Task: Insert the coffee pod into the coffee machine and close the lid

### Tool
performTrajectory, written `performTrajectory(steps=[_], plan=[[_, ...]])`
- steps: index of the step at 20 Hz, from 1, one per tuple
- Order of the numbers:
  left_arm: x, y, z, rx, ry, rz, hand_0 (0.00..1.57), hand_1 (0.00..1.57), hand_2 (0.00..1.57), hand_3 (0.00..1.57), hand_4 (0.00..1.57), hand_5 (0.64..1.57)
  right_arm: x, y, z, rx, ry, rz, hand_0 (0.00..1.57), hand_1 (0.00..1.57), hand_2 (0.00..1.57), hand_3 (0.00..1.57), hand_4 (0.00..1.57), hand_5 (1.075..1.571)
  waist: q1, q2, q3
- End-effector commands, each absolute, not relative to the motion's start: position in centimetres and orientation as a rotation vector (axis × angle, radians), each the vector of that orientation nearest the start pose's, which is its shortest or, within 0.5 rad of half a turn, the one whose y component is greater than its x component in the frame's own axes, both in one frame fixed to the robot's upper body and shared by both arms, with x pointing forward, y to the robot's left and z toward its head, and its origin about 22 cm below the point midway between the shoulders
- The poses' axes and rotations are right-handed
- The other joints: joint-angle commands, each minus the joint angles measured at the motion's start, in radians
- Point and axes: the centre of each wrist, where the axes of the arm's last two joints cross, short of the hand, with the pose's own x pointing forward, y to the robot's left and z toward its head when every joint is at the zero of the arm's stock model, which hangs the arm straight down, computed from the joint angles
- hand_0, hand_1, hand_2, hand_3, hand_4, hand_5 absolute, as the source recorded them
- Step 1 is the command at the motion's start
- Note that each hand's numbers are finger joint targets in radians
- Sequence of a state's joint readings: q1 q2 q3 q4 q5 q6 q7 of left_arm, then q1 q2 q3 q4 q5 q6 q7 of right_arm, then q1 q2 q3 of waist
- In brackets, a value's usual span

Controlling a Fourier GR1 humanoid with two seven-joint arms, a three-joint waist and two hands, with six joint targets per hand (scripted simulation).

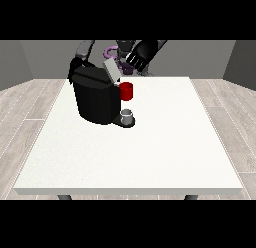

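The black coffee machine [96, 98] stands on the left half of the white table [150, 152]. Its grey lid [111, 71] is tilted up and open. A red thing at the machine [126, 91] shows at its front, just under the lid. Below that, a small grey thing [128, 117] rests on the machine's black base. The hand at the view's right [141, 54] hovers just above and right of the raised lid, fingers pointing down towards it and holding nothing that I can see. The hand at the view's left [74, 71] is dark against the machine's back corner.
The robot's torso sits behind the table's far edge, with a purple part [112, 53] showing between the arms. White tabletop extends right of and in front of the machine. Wooden floor surrounds the table.
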State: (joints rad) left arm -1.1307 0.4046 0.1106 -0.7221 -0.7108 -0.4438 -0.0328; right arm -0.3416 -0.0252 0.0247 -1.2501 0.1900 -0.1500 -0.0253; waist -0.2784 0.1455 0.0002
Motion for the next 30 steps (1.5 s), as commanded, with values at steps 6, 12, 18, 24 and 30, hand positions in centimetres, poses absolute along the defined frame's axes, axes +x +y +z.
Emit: performTrajectory(steps=[6, 12, 18, 24, 30], plan=[[45.9, 24.2, 26.0, 0.612, -1.526, -1.103, 1.26, 1.26, 1.30, 1.24, 0.49, 1.571, 33.7, -19.5, 4.3, -0.244, -1.700, 0.172, 0.00, 0.00, 0.00, 0.00, 0.26, 1.571, -0.017, 0.090, 0.0001], [46.0, 24.1, 26.1, 0.602, -1.547, -1.130, 1.17, 1.17, 1.24, 1.22, 0.46, 1.571, 34.5, -20.8, 5.5, -0.242, -1.708, 0.133, 0.00, 0.00, 0.00, 0.00, 0.00, 1.571, -0.011, 0.126, 0.0001], [46.1, 23.6, 27.2, 0.600, -1.535, -1.131, 1.25, 1.25, 1.29, 1.22, 0.43, 1.571, 35.1, -21.6, 6.2, -0.245, -1.708, 0.139, 0.00, 0.00, 0.00, 0.00, 0.00, 1.571, -0.009, 0.140, 0.0002], [46.4, 22.7, 25.6, 0.573, -1.526, -1.143, 1.19, 1.19, 1.25, 1.20, 0.42, 1.571, 34.5, -19.8, 5.4, -0.254, -1.687, 0.115, 0.00, 0.00, 0.00, 0.00, 0.15, 1.571, -0.007, 0.125, -0.0001], [46.2, 23.2, 29.2, 0.617, -1.568, -1.122, 1.22, 1.22, 1.26, 1.20, 0.42, 1.571, 34.5, -19.8, 4.3, -0.261, -1.725, 0.118, 0.00, 0.00, 0.00, 0.00, 0.17, 1.571, -0.015, 0.172, 0.0003]])
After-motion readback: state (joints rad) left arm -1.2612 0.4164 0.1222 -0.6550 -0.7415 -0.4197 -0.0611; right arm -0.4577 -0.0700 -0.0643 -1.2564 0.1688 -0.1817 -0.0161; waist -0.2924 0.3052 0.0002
